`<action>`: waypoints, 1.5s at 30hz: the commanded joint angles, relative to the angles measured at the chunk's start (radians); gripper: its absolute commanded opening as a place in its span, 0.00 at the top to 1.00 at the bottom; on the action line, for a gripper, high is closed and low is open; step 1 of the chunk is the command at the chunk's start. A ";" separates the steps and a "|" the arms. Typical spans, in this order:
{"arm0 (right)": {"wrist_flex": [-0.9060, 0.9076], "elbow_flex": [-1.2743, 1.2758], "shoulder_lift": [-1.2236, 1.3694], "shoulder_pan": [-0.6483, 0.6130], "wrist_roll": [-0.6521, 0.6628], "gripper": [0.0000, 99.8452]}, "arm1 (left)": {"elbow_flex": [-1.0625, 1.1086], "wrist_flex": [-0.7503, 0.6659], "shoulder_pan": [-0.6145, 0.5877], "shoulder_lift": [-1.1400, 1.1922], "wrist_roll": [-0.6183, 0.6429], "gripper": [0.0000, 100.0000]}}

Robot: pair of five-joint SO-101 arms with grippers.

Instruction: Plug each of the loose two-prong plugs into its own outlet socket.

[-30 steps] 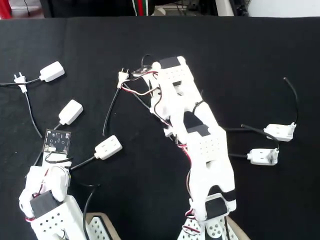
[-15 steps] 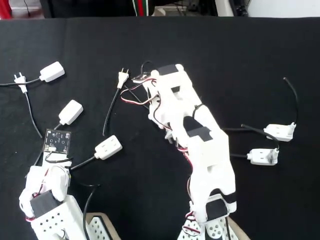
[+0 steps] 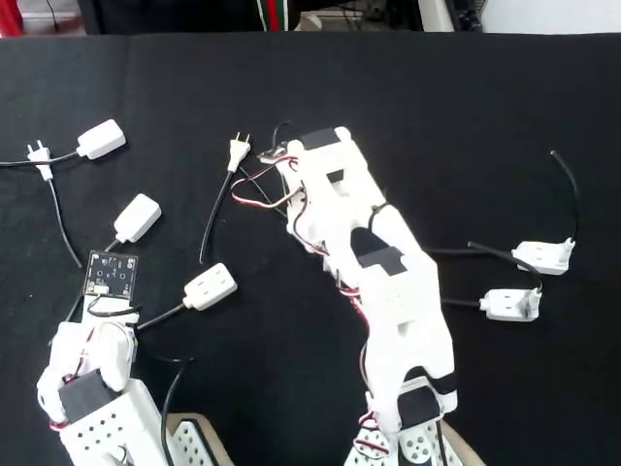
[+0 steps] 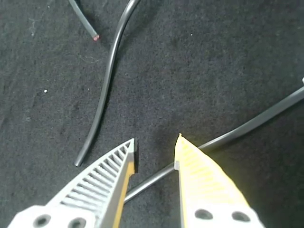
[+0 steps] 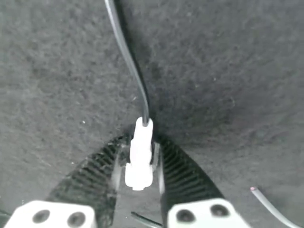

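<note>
A black cloth table (image 3: 485,97) fills the frame. At lower left, the white left arm (image 3: 92,388) sits folded low. Its left gripper (image 4: 156,137) has its jaws spread above a thin black cord (image 4: 223,135), near a white rectangular outlet socket (image 3: 210,286). At centre, the white right arm (image 3: 388,282) stretches toward the upper middle. Its right gripper (image 5: 142,142) pinches a small white two-prong plug (image 5: 139,166).

A desk (image 3: 505,97) covered in matte black fabric lies under even light. Beyond its far edge runs a narrow strip of dim clutter, with a white panel (image 3: 553,15) at far right and a red-and-green striped item (image 3: 273,14) near the middle.
</note>
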 commanded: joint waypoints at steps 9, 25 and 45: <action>0.029 -0.130 0.022 -0.057 0.052 0.98 | 0.005 0.005 0.007 -0.009 -0.012 0.86; 0.155 -0.315 0.194 -0.068 0.163 0.87 | 0.005 0.005 0.007 -0.009 -0.012 0.86; 0.158 -0.285 0.150 -0.003 0.164 0.88 | 0.005 0.005 0.007 -0.009 -0.012 0.86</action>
